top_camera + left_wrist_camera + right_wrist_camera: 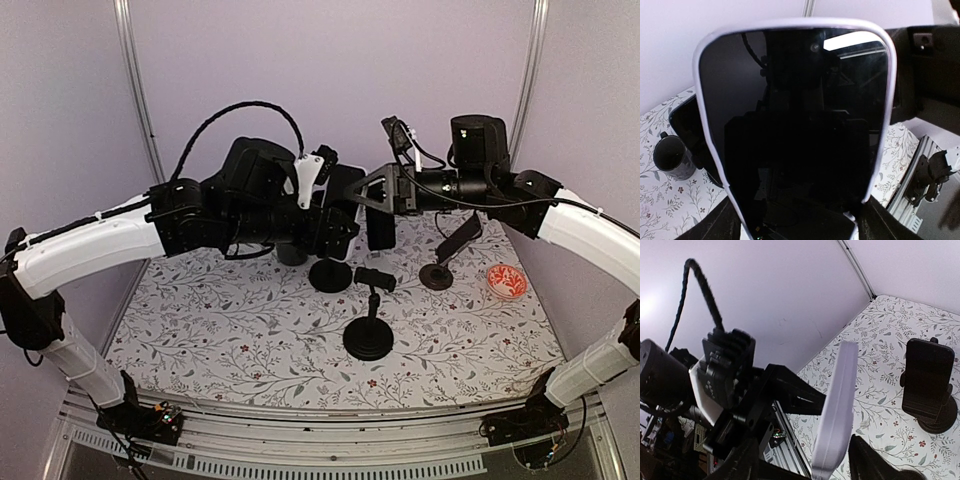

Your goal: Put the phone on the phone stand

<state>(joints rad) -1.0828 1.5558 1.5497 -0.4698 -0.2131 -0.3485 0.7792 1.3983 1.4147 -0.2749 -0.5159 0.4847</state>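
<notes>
The phone (795, 125), black screen in a white case, is held upright in the air between both arms. My left gripper (800, 220) is shut on its lower edges, one finger on each side. In the right wrist view the phone (837, 410) shows edge-on, standing between the fingers of my right gripper (805, 460), which is open with a clear gap on the left side. From above, the phone (345, 190) hangs between the two wrists over the back of the table. A black phone stand (368, 335) with a clamp head stands below, toward the front.
Two more black stands (330, 275) (436, 275) sit on round bases on the floral tablecloth (220, 330). A black mug (672, 160) stands at the back left, and a red bowl (507, 282) at the right. A stand with a dark holder (927, 385) shows near the back wall.
</notes>
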